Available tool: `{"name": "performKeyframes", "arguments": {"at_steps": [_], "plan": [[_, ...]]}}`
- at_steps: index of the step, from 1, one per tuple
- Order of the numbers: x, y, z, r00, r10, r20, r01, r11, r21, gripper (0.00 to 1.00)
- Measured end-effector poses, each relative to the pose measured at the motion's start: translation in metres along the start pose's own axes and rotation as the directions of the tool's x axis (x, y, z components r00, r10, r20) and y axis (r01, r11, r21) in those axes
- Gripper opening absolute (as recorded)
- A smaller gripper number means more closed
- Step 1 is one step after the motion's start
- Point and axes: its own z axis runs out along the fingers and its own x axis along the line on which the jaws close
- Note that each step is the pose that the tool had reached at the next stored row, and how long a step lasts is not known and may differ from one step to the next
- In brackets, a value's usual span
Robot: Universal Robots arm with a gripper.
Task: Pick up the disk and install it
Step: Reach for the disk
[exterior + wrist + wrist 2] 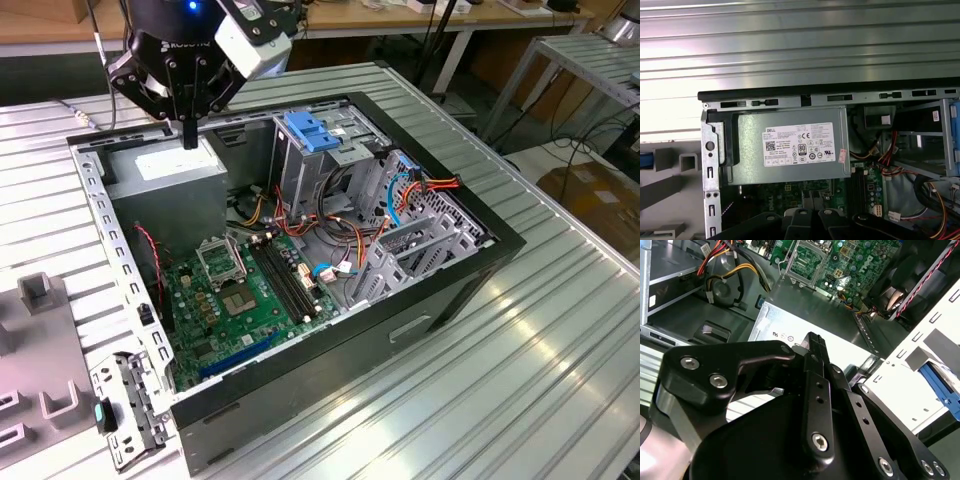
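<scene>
My gripper (190,140) hangs over the back corner of the open computer case (400,330), on the exterior view's left. Its black fingers are shut together with nothing between them, a little above the grey power-supply box (165,165). In the second wrist view the fingertips (814,338) point down at that box (785,322). The disk cannot be made out. A blue strip (644,161) sits in the grey fixture beside the case, and I cannot tell what it belongs to.
Inside the case are a metal drive cage with a blue handle (315,135), a green motherboard (250,290) and loose coloured cables (420,185). A grey slotted fixture (40,300) and a metal bracket (125,405) lie outside on the ribbed metal table (540,360).
</scene>
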Motion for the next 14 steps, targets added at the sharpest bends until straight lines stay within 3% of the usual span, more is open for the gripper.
{"name": "performKeyframes", "arguments": {"at_steps": [14], "plan": [[0.0047, -0.0004, -0.0001, 1.0, 0.0, -0.0004, 0.0, 1.0, 0.0001, 0.11]]}}
